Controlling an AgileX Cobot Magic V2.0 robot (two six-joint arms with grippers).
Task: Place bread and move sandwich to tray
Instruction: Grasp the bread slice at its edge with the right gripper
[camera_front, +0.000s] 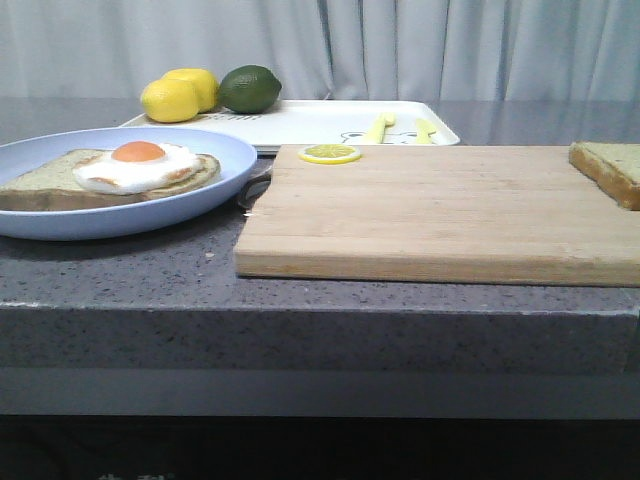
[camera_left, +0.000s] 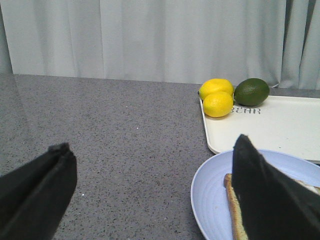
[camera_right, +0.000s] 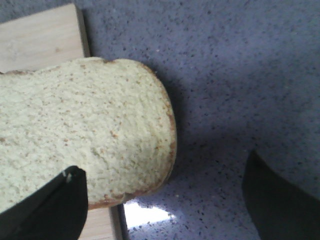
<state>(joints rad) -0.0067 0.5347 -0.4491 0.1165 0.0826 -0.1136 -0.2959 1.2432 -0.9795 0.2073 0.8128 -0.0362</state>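
Both grippers stand wide open and hold nothing: the left gripper (camera_left: 150, 195) hovers over the counter at the near rim of the blue plate (camera_front: 215, 190), and the right gripper (camera_right: 165, 200) hangs over the far right edge of the cutting board (camera_front: 440, 215), one finger above the bread (camera_right: 85, 130) and the other out over bare counter. At the left of the front view, the plate carries one slice with a fried egg (camera_front: 137, 165) on top, so the sandwich is not yet closed. Behind the plate, the white tray (camera_front: 320, 125) holds two lemons (camera_front: 180, 95) and a green avocado-like fruit (camera_front: 249, 88) at its left end, with what look like yellow utensils near its right end. A lemon slice (camera_front: 330, 153) lies on the back edge of the board. At the far right, the plain bread rests partly on the board's corner and overhangs the counter. It looks light, spongy and easily crushed, so a gentle pinch across the crust edges, probably at the overhanging end where a finger can get underneath, seems the safest hold. The egg looks smooth and may slide when the plate's stack is lifted.
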